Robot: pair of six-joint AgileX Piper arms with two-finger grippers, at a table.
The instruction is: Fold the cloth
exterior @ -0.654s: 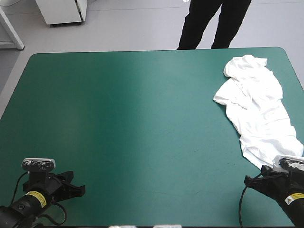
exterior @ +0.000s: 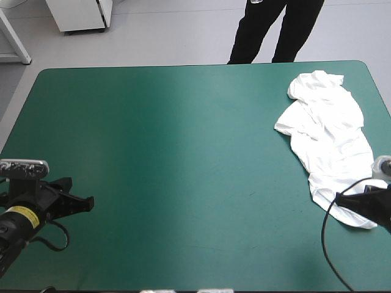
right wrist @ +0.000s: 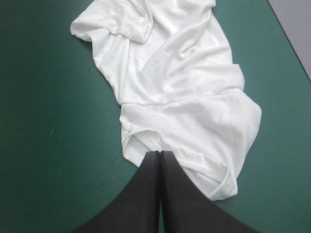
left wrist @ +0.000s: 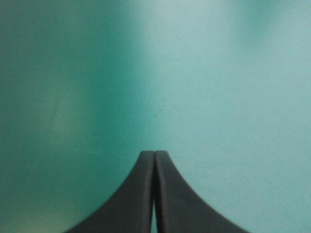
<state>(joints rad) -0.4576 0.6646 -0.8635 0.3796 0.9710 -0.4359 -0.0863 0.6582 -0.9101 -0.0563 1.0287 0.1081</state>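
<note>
Both closed and empty, the right jaws have advanced over the near hem of the crumpled T-shirt (right wrist: 180, 97) lying along the counter's (exterior: 183, 152) right edge while the left jaws slid toward its left edge, so folding has yet to start

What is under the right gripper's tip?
The crumpled near end of the T-shirt lies under the shut tip of the right gripper, on the teal-green cover. The black fingers hide the cloth beneath them, but they are well above it, not touching.

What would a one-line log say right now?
T-shirt: crumpled, unfolded | left gripper: shut, over teal-green cover | right gripper: shut, above T-shirt's near end
</note>
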